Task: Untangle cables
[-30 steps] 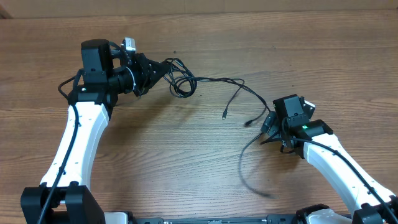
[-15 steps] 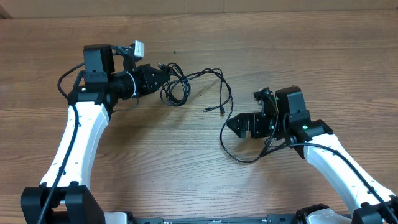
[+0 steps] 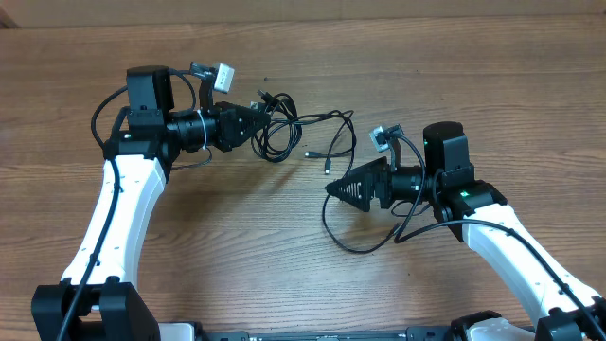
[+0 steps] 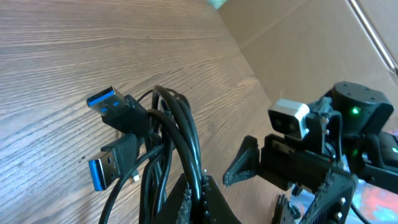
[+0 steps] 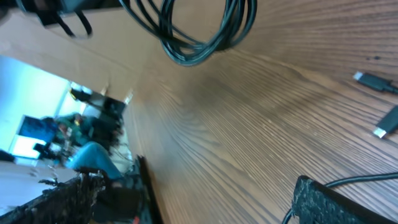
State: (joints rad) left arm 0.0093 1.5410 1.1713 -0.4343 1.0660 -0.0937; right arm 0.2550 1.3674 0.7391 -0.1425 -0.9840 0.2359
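Black cables [image 4: 183,134] pinched in left gripper [image 3: 258,123] | right gripper [image 3: 333,188] spread wide above wood table [image 3: 218,256]

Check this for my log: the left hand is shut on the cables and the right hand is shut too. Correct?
No: the left hand is shut on the cables, but the right hand is open; the left wrist view shows it spread wide.
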